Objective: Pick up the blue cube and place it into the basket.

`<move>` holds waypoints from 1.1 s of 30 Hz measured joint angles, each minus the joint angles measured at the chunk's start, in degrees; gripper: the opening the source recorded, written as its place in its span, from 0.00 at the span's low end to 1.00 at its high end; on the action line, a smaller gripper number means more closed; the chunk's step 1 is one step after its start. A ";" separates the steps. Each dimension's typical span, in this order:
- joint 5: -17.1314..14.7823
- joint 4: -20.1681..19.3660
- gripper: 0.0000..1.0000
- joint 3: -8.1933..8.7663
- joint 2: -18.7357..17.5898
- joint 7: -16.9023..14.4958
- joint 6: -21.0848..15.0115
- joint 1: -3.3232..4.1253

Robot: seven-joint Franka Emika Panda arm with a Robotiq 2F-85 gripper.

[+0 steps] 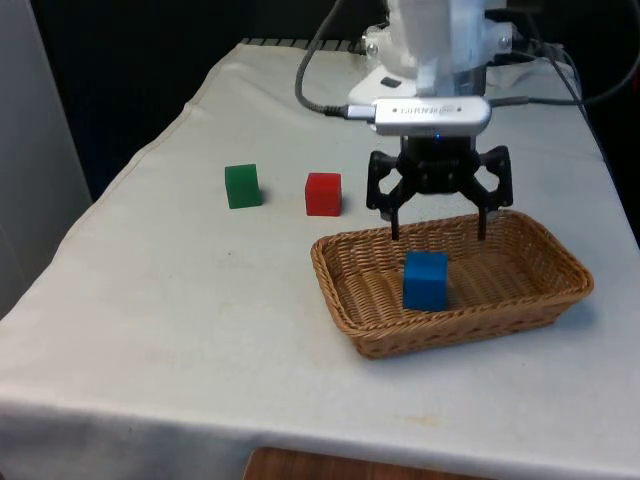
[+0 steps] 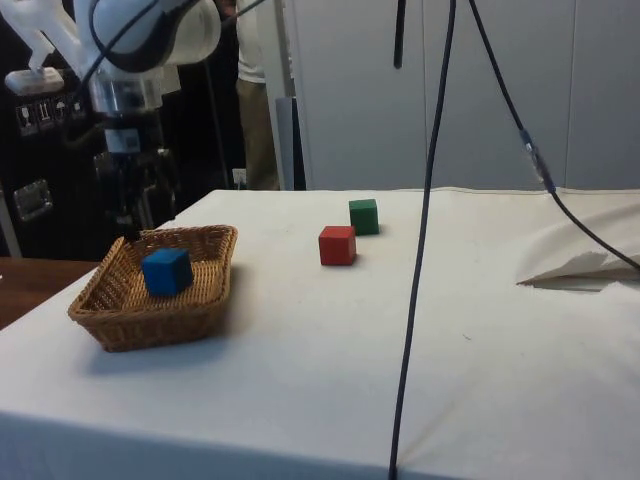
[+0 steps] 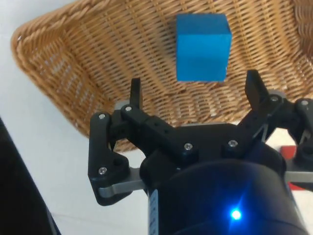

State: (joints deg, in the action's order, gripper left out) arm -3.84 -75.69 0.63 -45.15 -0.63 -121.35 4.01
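Evidently the blue cube [image 1: 425, 280], likely light and rigid with flat opposing faces suited to gripping, is resting in the basket [image 1: 535, 300] while the claw [image 1: 440, 232] is hovering wide and empty above.

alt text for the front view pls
A blue cube sits inside a wicker basket on a white-clothed table, with the robot's open black hand just above the basket's far rim. A red cube and green cube stand beyond.
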 measured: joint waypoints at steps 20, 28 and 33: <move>1.38 -0.11 1.00 -0.11 6.36 0.00 6.36 0.97; 1.95 -0.11 1.00 -0.11 8.94 0.00 9.05 1.20; 2.35 -0.11 1.00 -0.11 10.26 0.00 10.83 1.20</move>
State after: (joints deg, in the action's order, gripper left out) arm -1.49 -75.80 0.52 -34.89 -0.63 -110.52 5.21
